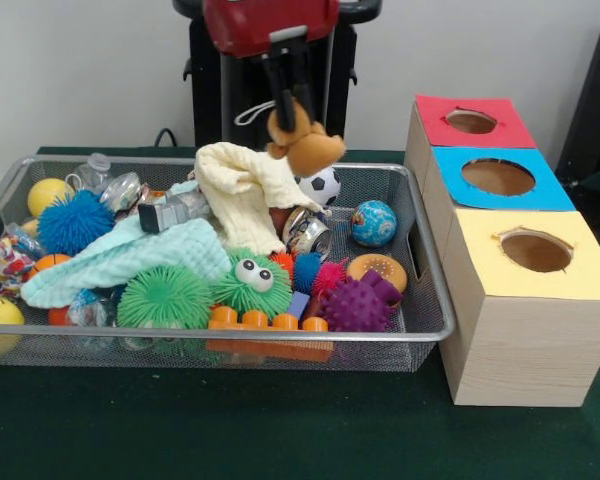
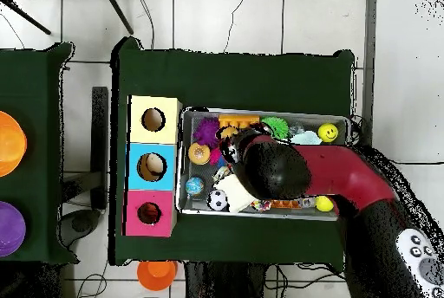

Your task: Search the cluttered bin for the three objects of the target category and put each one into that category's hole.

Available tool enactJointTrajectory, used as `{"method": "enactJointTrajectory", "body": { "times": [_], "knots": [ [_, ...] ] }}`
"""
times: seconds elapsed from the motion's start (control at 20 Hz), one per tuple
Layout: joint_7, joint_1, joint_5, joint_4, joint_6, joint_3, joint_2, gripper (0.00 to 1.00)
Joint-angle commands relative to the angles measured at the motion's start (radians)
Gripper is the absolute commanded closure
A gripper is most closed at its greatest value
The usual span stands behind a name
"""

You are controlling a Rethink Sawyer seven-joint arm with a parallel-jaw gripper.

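Note:
My gripper point(image 1: 285, 100) hangs from the red arm over the wire mesh bin point(image 1: 430, 300). It is shut on a tan-brown plush animal point(image 1: 308, 143) and holds it high above the bin. The red-topped hole point(image 1: 471, 121) is the farthest one in the wooden box, to the right of the bin. In the overhead view the arm point(image 2: 277, 171) covers the gripper and the plush, and the red-topped hole point(image 2: 149, 214) lies left of the bin point(image 2: 260, 215). No tiger figure or duck toy shows.
The blue-topped hole point(image 1: 497, 177) and yellow-topped hole point(image 1: 536, 250) sit nearer the camera. The bin holds a green googly-eyed ball point(image 1: 252, 280), spiky balls point(image 1: 76, 222), a mint cloth point(image 1: 130, 258), a soccer ball point(image 1: 323, 185), a globe ball point(image 1: 373, 222) and orange bricks point(image 1: 270, 322).

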Motion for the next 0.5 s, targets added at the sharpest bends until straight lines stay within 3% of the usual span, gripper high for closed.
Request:
{"method": "enactJointTrajectory", "body": {
  "times": [0.05,0.5],
  "knots": [
    [0.264,0.095,0.081,0.103,0.055,-0.083,-0.035,1.00],
    [0.276,0.173,0.141,0.163,-0.001,-0.138,-0.017,1.00]
  ]
}}
